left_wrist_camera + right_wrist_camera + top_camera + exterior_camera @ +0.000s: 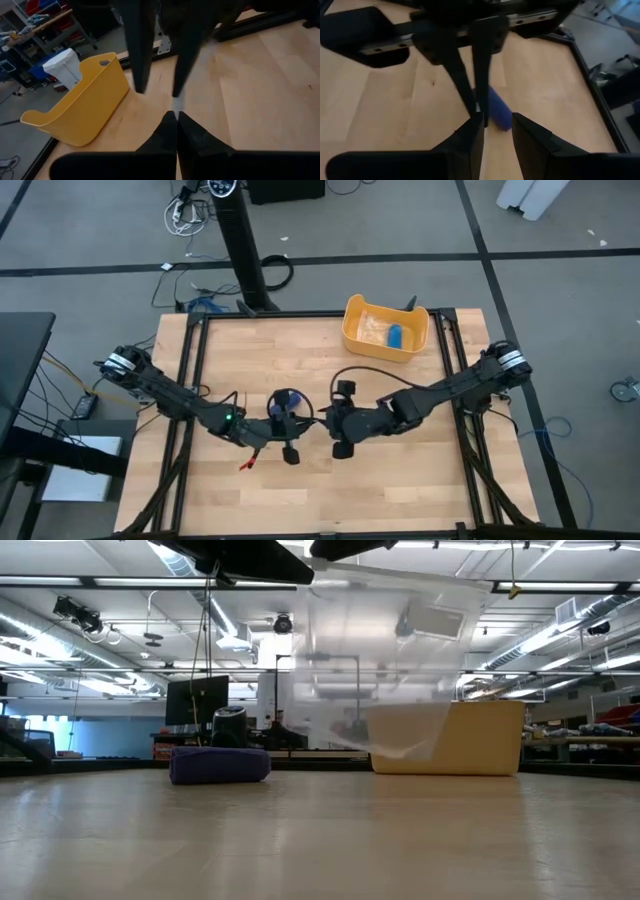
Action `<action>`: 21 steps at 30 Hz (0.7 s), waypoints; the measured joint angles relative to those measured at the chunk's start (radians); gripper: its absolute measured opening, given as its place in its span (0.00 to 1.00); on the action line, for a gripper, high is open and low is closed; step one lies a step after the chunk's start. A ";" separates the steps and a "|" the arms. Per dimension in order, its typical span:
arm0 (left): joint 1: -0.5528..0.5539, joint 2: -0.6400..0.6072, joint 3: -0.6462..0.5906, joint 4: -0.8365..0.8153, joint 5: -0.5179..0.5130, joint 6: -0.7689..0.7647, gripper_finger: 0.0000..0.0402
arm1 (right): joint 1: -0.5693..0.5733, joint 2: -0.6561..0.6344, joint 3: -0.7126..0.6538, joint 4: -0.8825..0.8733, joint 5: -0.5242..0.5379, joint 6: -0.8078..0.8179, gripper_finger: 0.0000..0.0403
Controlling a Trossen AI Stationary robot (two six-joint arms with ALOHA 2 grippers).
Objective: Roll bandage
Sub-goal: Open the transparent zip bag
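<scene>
Bandage [220,765] lies as a small rolled blue cylinder on the bare wooden table [400,480] near mid-table, well apart from the yellow tub [385,328] at the far edge, with both arms meeting just beside it. Left gripper [176,122] has its fingers pressed fully together and holds a clear plastic bag; right gripper [497,127] stands part open around empty air, the roll lying just beyond its tips. Roll looks about finished, so I'd keep any last press gentle and square to the roll's axis so the loose end doesn't spring open.

bandage [497,111] partly hidden behind left tool [469,107], tub [75,107] contents visible from above
</scene>
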 joint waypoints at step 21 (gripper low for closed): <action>0.012 -0.001 0.001 0.030 -0.014 -0.026 0.00 | 0.012 0.012 0.005 -0.052 0.064 0.060 0.25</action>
